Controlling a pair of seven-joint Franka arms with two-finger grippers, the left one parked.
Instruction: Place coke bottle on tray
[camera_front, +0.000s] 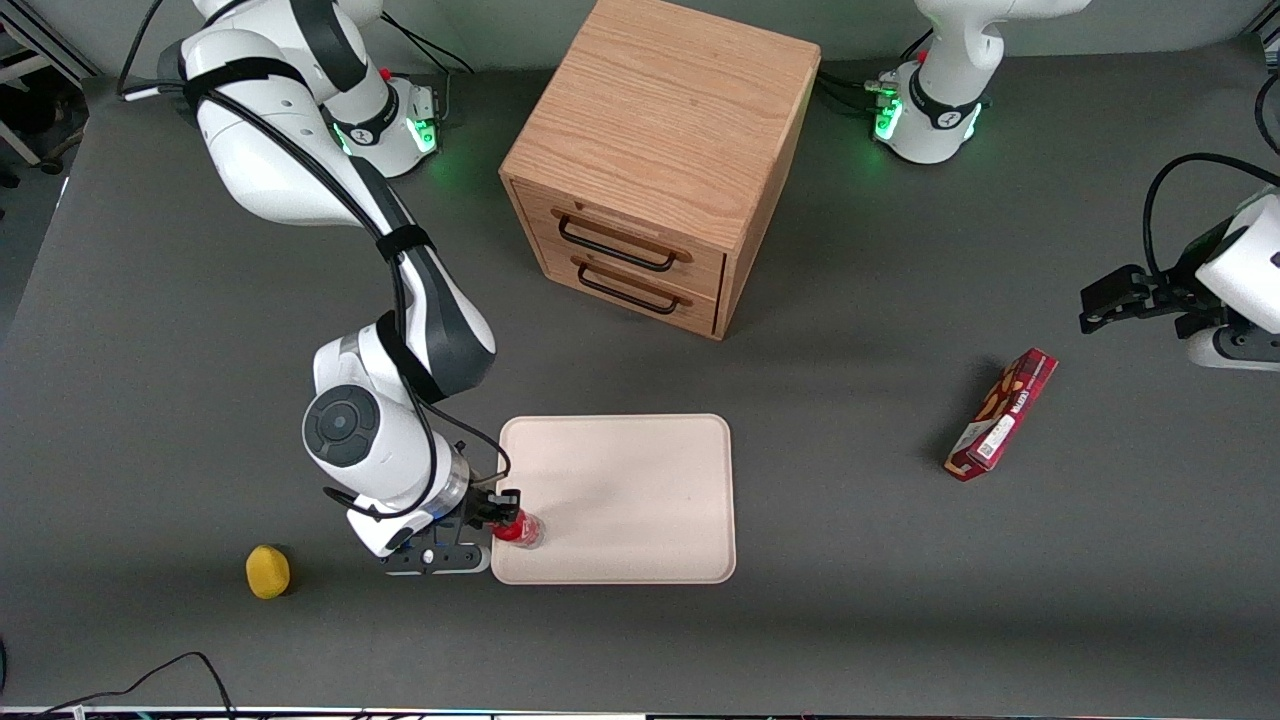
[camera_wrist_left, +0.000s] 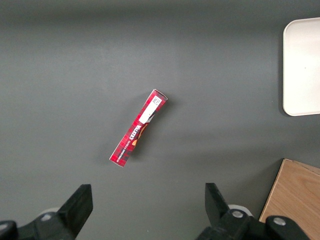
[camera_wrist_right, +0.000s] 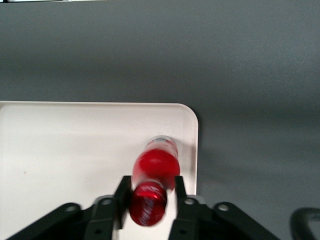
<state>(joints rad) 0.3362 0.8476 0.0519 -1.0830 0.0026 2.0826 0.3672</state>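
The coke bottle (camera_front: 520, 528), small and red with a red cap, stands between the fingers of my right gripper (camera_front: 505, 522). The gripper is opening around it just below the cap. In the right wrist view I look down on the cap of the coke bottle (camera_wrist_right: 149, 202), with the gripper (camera_wrist_right: 150, 184) around its neck and its clear base over the tray (camera_wrist_right: 75, 150). The cream-beige tray (camera_front: 640, 480) lies flat on the table. The bottle is at the tray's corner nearest the front camera, toward the working arm's end. I cannot tell whether its base touches the tray.
A wooden drawer cabinet (camera_front: 660, 160) stands farther from the front camera than the tray. A yellow lemon (camera_front: 267, 571) lies beside my gripper, off the tray. A long red snack box (camera_front: 1002, 414) lies toward the parked arm's end, also in the left wrist view (camera_wrist_left: 139, 127).
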